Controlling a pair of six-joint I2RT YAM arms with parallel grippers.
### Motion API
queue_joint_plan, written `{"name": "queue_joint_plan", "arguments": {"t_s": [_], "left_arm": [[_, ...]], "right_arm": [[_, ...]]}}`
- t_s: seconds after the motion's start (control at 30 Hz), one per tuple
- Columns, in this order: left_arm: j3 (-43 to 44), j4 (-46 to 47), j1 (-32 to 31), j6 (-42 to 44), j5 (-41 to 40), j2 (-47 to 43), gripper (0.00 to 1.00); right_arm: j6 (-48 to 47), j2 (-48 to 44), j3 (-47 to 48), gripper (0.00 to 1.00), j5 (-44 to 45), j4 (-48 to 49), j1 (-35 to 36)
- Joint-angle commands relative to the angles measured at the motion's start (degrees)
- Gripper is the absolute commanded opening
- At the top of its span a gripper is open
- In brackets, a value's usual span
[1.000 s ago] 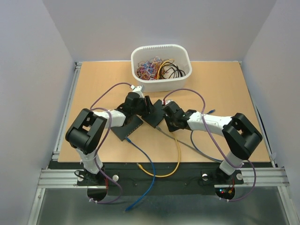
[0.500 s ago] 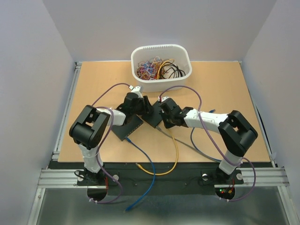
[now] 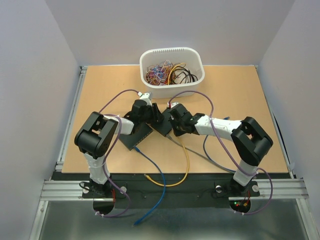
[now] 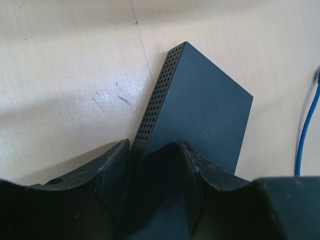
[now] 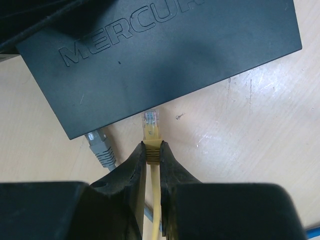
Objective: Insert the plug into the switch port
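Yellow plug (image 5: 151, 127) pinched between right gripper (image 5: 153, 148) fingers, clear tip poking forward, just short of switch (image 5: 165, 55) edge (contact unclear). Grey plug (image 5: 101, 146) lay left of fingers, against same edge. Left gripper (image 4: 152, 152) part open around switch's end, blue cable (image 4: 305, 130) off to right.

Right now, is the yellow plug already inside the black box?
No, the yellow plug has its clear tip fully showing, just outside the edge of the switch.
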Motion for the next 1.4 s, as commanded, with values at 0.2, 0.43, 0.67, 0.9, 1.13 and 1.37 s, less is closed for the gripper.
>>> {"name": "queue_joint_plan", "arguments": {"t_s": [0.2, 0.43, 0.67, 0.9, 1.13, 1.37], "left_arm": [[-1.55, 1.87, 0.04, 0.9, 1.75, 0.39, 0.53], [-1.64, 2.4, 0.04, 1.25, 2.45, 0.74, 0.52], [-1.29, 3.01, -0.05, 2.56, 5.7, 1.88, 0.52], [-1.29, 3.1, -0.23, 3.35, 7.02, 1.79, 0.52], [-0.85, 3.19, -1.37, 4.32, 8.78, 2.06, 0.52], [0.21, 3.37, -3.91, 5.73, 10.19, 2.58, 0.52]], "right_arm": [[-0.04, 1.84, 3.17, 0.0, -1.85, 2.72, 0.22], [0.13, 1.75, 3.25, 0.0, -2.03, 3.33, 0.22], [-2.93, 1.4, 2.47, 0.01, -2.38, 5.53, 0.4], [-5.4, 0.08, 0.19, 0.0, -2.47, 9.74, 0.49], [-8.21, -3.43, -4.91, 0.0, -1.86, 15.36, 0.4], [-12.34, -7.83, -10.01, 0.0, -0.45, 22.93, 0.4]]}}
